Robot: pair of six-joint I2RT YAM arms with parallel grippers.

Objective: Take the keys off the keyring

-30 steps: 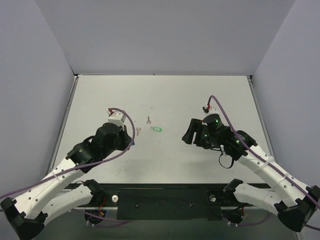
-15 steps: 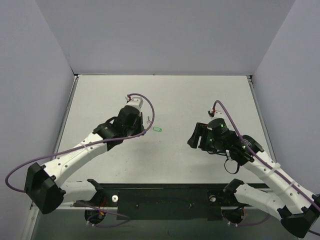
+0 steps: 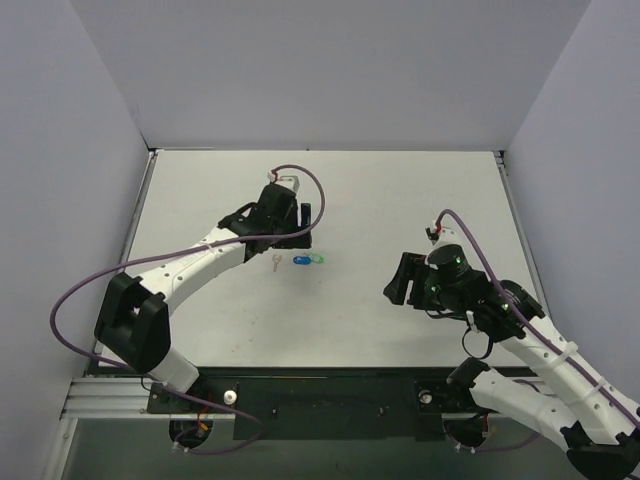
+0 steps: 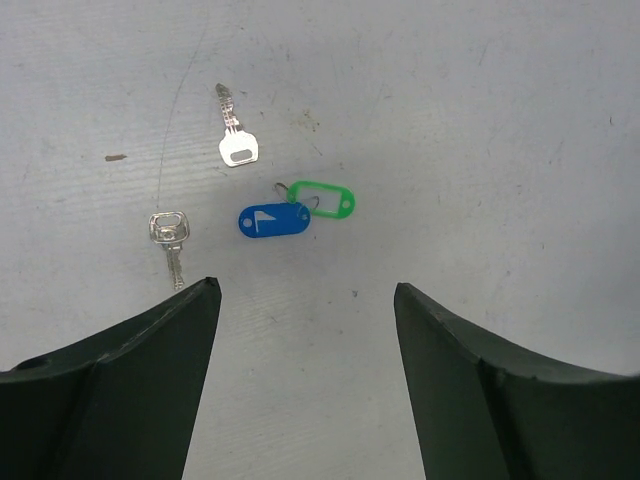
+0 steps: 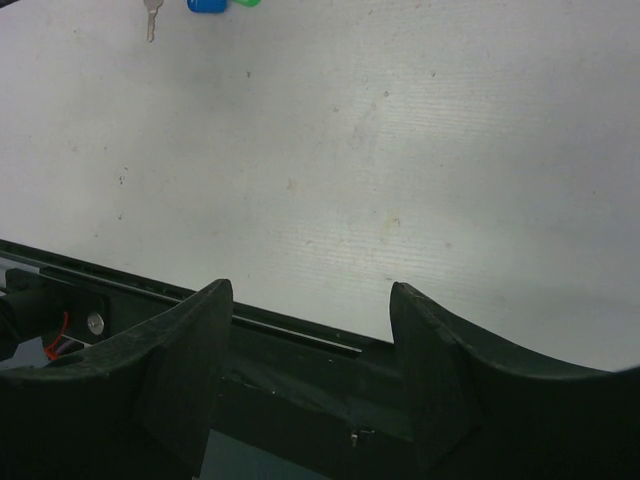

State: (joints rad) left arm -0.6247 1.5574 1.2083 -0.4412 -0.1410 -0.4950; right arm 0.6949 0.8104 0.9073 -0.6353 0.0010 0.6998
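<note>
Jaws of left gripper (image 4: 305, 290) wide apart, nothing between. Ahead on table (image 4: 520, 120): blue keyring (image 4: 273, 220) touching green tag (image 4: 325, 199). Near key (image 4: 168, 238) lies loose just beside keyring, far key (image 4: 236, 135) beyond, apart. Jaws of right gripper (image 5: 307, 290) apart, empty, well away.

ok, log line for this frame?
keys: both off keyring, loose on table | keyring: beside green tag | left fingers: open, empty | right fingers: open, empty
</note>
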